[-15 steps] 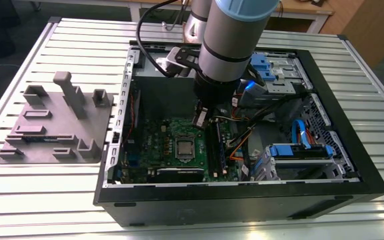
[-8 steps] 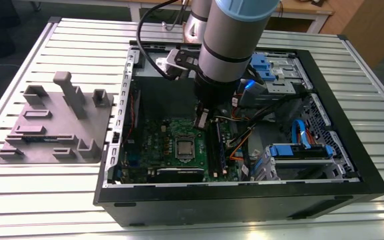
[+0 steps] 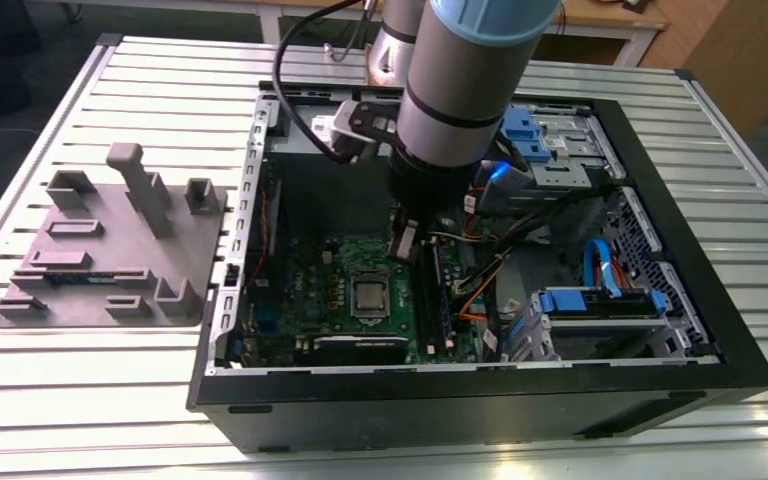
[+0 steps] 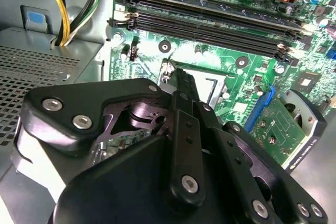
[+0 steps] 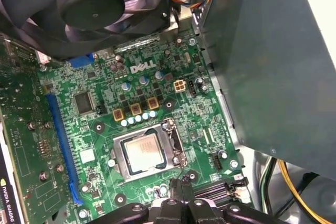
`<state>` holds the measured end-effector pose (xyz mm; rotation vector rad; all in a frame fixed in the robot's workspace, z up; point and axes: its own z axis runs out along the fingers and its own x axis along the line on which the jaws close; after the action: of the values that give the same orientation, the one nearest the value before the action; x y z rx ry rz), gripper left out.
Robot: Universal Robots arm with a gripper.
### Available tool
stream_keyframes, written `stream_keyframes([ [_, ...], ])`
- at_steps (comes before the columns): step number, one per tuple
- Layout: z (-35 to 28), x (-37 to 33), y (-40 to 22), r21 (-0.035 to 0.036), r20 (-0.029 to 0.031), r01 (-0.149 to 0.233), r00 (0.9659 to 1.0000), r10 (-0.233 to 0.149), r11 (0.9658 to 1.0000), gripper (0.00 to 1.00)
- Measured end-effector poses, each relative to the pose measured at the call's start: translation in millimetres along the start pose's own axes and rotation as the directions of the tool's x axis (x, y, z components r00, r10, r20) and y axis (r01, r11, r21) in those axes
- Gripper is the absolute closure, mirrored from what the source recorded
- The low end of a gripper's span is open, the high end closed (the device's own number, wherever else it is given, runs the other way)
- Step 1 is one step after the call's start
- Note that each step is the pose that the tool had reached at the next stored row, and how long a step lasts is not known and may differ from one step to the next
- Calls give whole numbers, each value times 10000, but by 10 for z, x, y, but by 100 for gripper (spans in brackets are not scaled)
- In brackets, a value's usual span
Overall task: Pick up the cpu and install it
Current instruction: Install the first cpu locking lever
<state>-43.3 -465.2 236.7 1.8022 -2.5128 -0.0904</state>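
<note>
An open computer case (image 3: 491, 390) is seen lying on a slatted desk (image 3: 77, 400), with a grey moulded tray (image 3: 111, 250) beside it on the exterior view's left. The arm (image 3: 458, 90) is lowered into the case, and the gripper (image 3: 406, 240) is held just above the green motherboard (image 3: 344, 285), close to the memory slots (image 3: 440, 290). The cpu (image 5: 144, 152) is seated in its socket, framed by the metal retention bracket (image 5: 148, 153); its silver top is shown plainly in the first wrist view, and as a small grey square (image 3: 369, 294) in the exterior view. The gripper's fingers (image 5: 181, 198) are brought together with nothing held between them, a little apart from the socket's edge. A black fan (image 5: 92, 9) and a grey metal box (image 5: 273, 61) crowd two sides of the board there. In the second wrist view the socket is largely hidden behind the gripper's black linkage (image 4: 184, 145), while the long memory slots (image 4: 210, 24) and yellow cables (image 4: 60, 9) are shown.
</note>
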Motion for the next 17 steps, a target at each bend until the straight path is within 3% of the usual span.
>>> stream_keyframes([
  [9,23,54,-20,12,-37,62,10000,-61,10000,90],
  [15,52,64,-25,47,-174,349,9992,-348,9994,90],
  [17,55,67,-27,84,-298,343,9990,-341,9994,90],
])
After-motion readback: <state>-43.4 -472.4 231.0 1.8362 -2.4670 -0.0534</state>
